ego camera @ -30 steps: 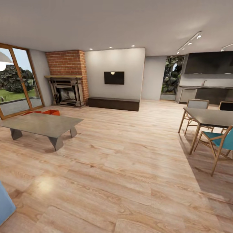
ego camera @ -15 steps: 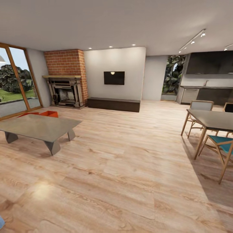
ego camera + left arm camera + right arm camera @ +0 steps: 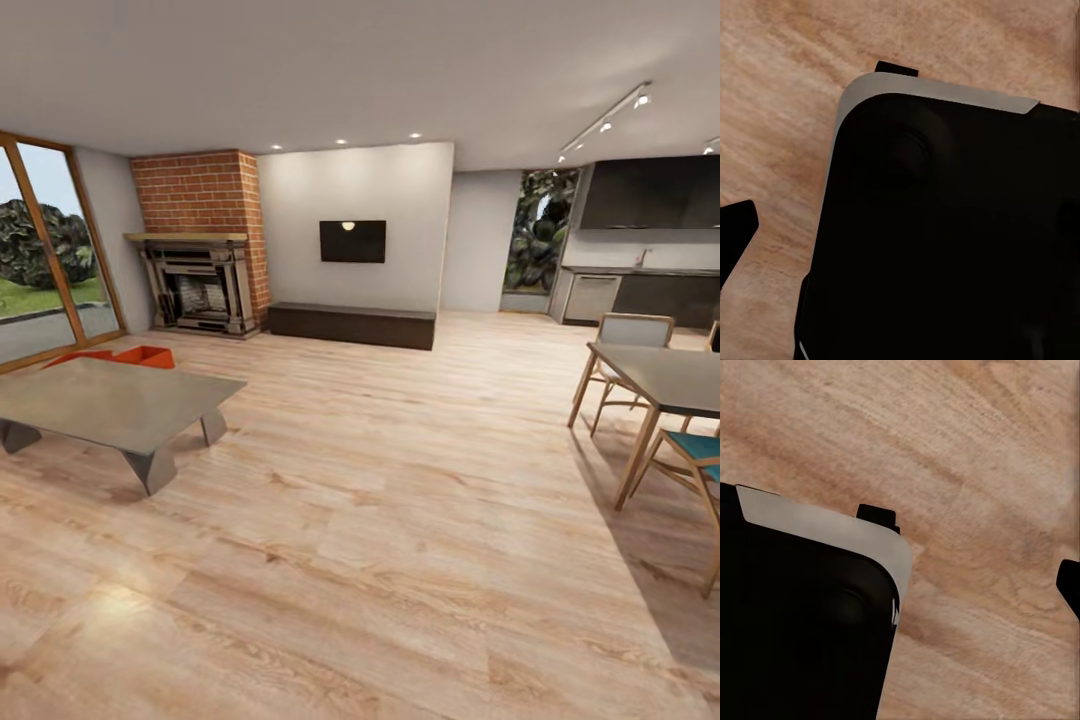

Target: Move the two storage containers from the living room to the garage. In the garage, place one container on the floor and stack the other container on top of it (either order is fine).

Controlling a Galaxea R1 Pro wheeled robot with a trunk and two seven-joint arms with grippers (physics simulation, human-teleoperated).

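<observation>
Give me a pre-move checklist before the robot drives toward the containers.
1. Storage containers in sight, on the wood floor behind the coffee table: ok.
2. Both containers told apart: cannot tell, the table hides most of them.
3. Open floor ahead and to the right of the table: ok.
4. Dining table and chairs stand off to the right: ok.
5. Fingers open and empty: cannot tell; the wrist views show dark robot body over floor.

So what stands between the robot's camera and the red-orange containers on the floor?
In the head view, the grey coffee table stands in front of the storage containers, hiding their lower parts; nearer is bare wood floor.
</observation>
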